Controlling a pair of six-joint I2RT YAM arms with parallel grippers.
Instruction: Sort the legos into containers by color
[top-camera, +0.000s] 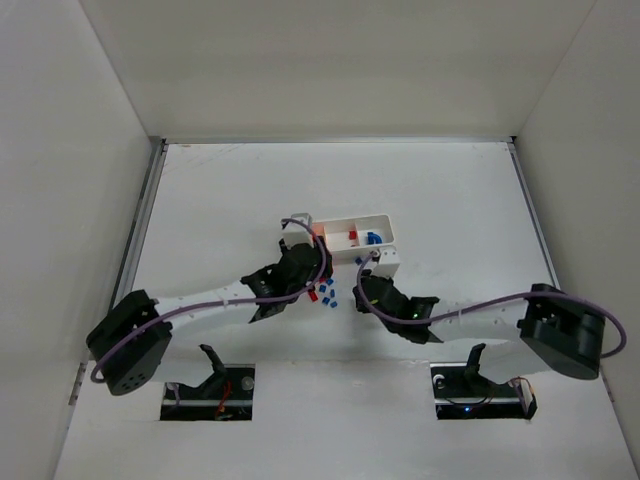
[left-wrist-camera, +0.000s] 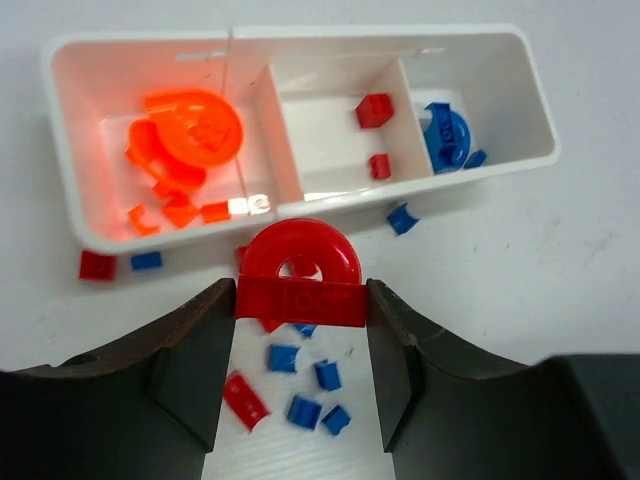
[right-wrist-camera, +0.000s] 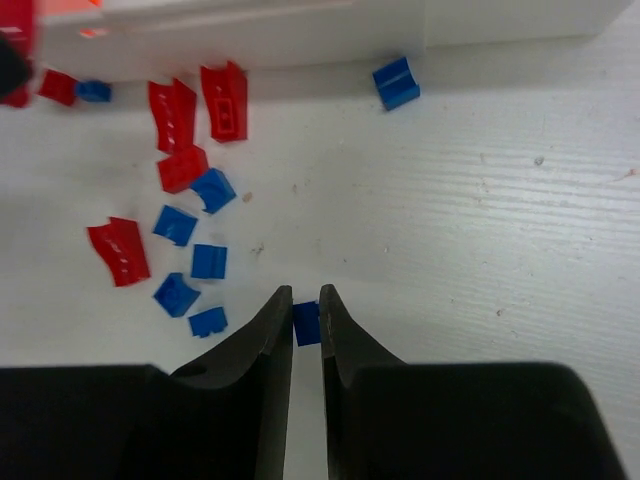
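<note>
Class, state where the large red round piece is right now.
In the left wrist view, the piece sits clamped in the left gripper, just outside the tray's middle compartment.

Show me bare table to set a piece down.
Free: the table between tray and back wall, and right of the tray to the table edge. Crowded: in front of the tray, loose legos between the left pincer, holding a red disc, and right pincer, pinching a blue brick.

white tray (left-wrist-camera: 330, 110) — orange, red, blue compartments | loose red, blue legos (left-wrist-camera: 303, 410) just beside
</note>
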